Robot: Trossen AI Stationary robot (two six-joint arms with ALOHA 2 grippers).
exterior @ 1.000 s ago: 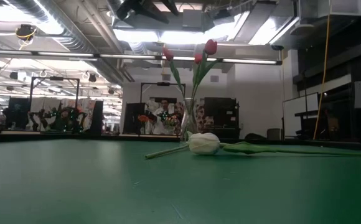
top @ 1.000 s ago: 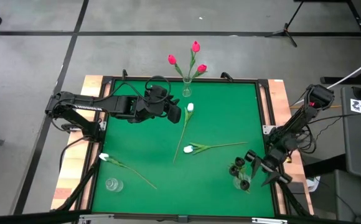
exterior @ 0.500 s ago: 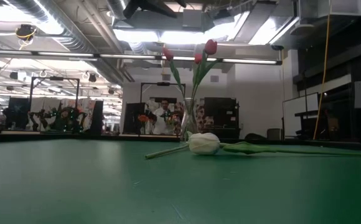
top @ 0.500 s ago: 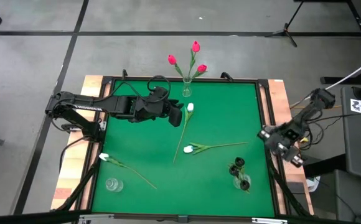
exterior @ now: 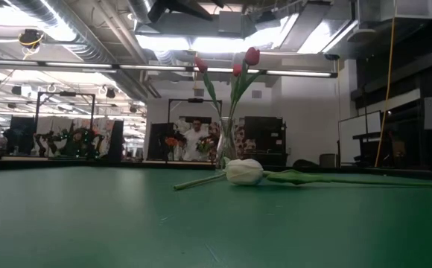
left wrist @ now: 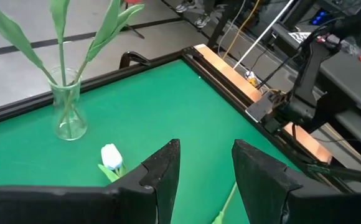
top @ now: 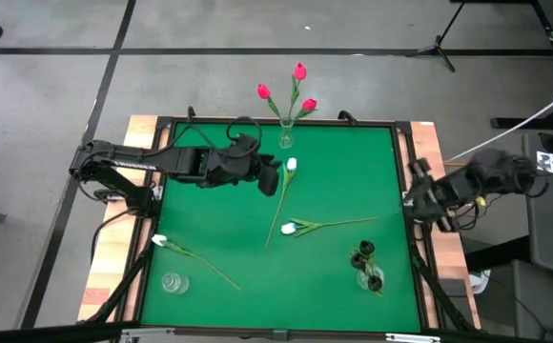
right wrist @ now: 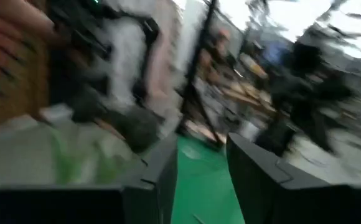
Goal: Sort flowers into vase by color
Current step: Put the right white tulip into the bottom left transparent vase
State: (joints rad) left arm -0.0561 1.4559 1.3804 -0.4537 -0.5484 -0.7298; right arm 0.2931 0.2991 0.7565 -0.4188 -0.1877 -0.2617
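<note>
Hovering our left gripper (top: 275,177) spread and empty beside a white tulip (top: 291,165) near the far vase (top: 286,134).
We see three pink tulips (top: 299,71) in that vase, black ones (top: 366,250) in the near-right vase, two more white ones (top: 288,229) lying on the table (top: 343,171); our right gripper (top: 419,195), parted, sits over the right edge.

Green table (top: 343,171), pink-red tulips (top: 299,71), white tulips (top: 291,165)
</note>
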